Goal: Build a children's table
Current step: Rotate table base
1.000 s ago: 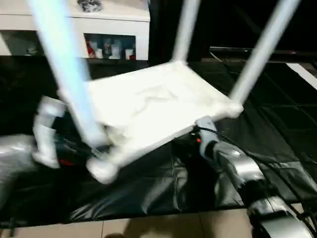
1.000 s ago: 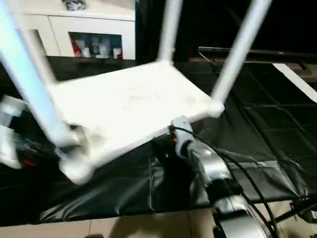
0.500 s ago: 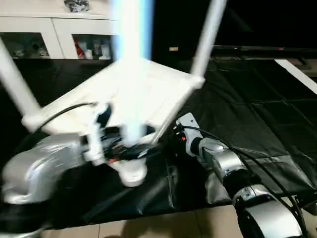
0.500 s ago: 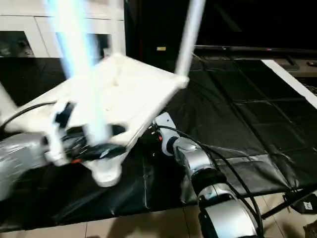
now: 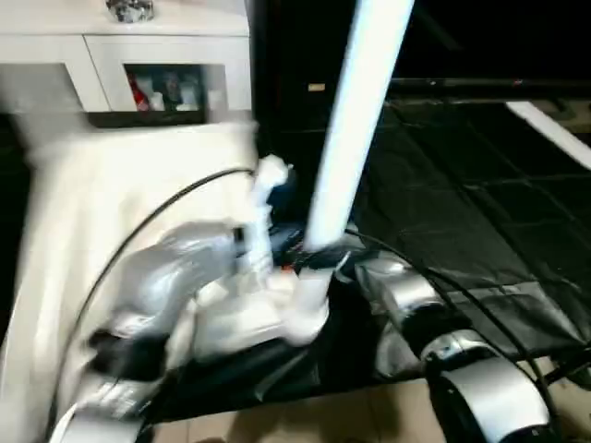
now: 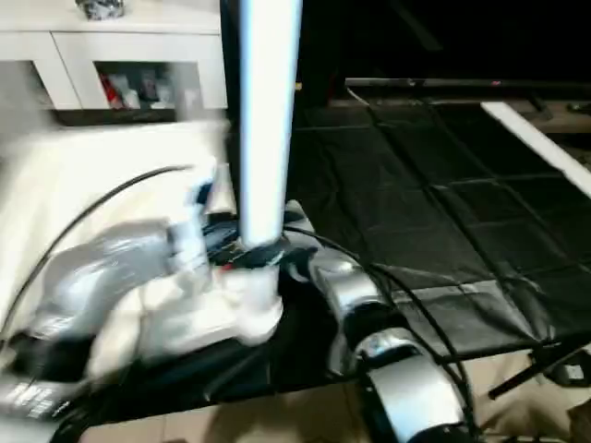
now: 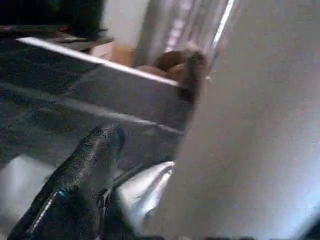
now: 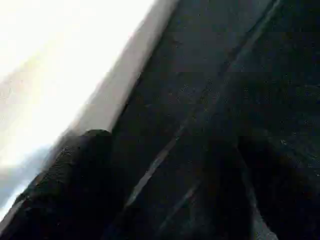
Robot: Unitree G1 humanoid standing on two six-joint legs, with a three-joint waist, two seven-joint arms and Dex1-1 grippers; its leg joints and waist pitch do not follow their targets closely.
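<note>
One leg (image 5: 355,120) of the children's table (image 5: 102,212) stands up before us, so we judge it upside down on the black mat (image 5: 480,212). Left gripper (image 5: 309,263) holds the leg's base; right gripper (image 8: 165,185) open.

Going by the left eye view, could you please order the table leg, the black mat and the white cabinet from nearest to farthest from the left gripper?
1. Table leg, right beside the left gripper.
2. Black mat, spread to its right.
3. White cabinet, at the back.
</note>
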